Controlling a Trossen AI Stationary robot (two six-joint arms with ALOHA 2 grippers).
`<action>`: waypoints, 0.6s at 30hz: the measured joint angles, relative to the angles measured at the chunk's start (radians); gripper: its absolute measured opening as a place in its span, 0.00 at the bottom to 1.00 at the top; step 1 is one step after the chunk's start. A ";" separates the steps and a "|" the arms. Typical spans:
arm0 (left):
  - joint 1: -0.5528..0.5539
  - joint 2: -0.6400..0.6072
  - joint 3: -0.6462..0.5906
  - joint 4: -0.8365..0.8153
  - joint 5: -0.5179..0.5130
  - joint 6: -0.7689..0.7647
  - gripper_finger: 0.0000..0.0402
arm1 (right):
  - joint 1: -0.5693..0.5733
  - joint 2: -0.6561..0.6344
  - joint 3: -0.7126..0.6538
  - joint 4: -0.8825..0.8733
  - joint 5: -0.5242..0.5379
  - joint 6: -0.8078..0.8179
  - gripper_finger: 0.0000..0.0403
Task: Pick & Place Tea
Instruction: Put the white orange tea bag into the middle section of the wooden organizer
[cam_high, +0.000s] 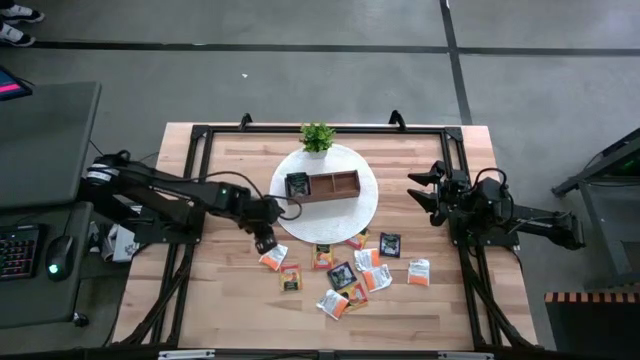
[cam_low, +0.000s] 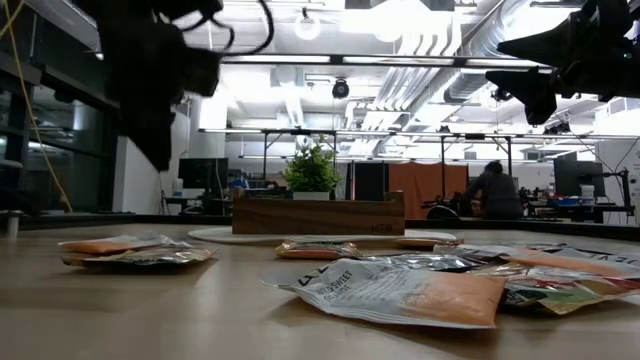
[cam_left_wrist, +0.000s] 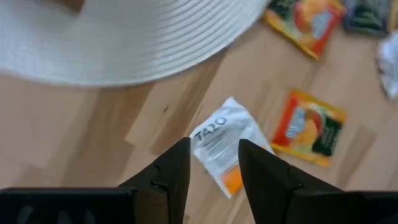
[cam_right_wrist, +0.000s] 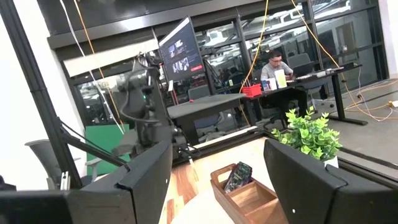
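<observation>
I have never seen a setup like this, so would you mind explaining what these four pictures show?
Two dark robot arms work at a wooden table. One picture looks straight down, one looks level across the table top, and two come from cameras on the wrists. On a white round mat stand a wooden tray, with one dark sachet inside, and a small plant. More tea sachets lie scattered in front. The left gripper hovers open above a white sachet, holding nothing. The right gripper waits open at the table's right side.
</observation>
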 joint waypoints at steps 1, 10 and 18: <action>-0.002 0.000 -0.019 0.031 0.011 -0.034 0.35 | 0.000 0.000 0.000 0.000 0.000 0.000 0.62; -0.018 0.000 -0.116 0.088 0.044 -0.243 0.59 | 0.000 0.000 0.000 0.000 0.000 0.000 0.62; -0.018 0.040 -0.116 0.095 0.028 -0.360 0.68 | 0.000 0.000 0.000 0.000 0.000 0.000 0.62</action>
